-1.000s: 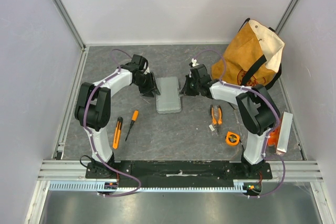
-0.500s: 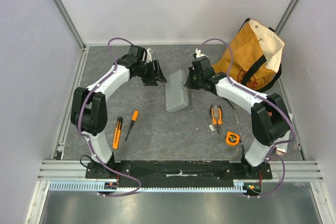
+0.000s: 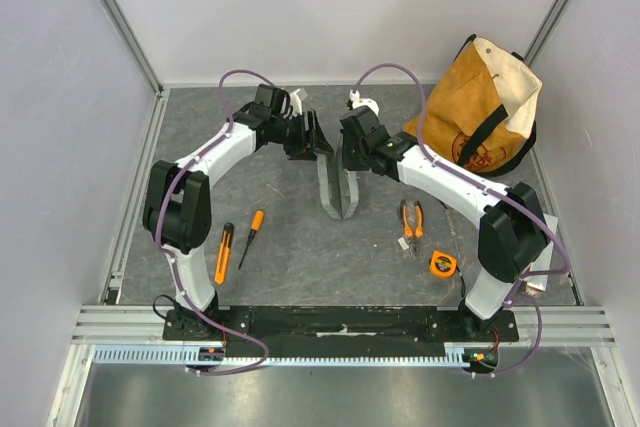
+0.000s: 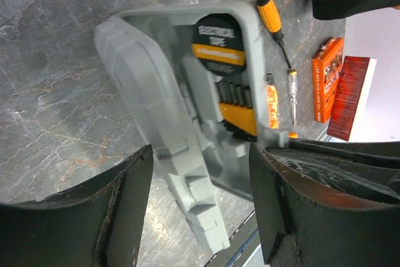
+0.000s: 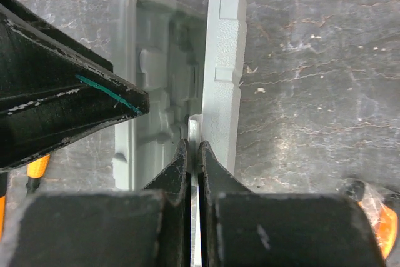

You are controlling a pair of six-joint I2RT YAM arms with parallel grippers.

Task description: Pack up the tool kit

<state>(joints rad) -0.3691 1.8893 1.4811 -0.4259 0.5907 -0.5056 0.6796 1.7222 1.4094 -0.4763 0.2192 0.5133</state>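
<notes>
Your right gripper (image 5: 194, 148) pinches the tool kit (image 4: 156, 92) by its lid edge, fingers narrow, to prop it open for packing; your left gripper (image 4: 200, 179) gapes wide, empty.

We see the tool kit (image 4: 150, 92) in matt grey moulded plastic, the counter (image 4: 50, 60) as a dull, stone-veined dark grey surface, and the bag (image 3: 462, 97) of coarse tan canvas.
</notes>
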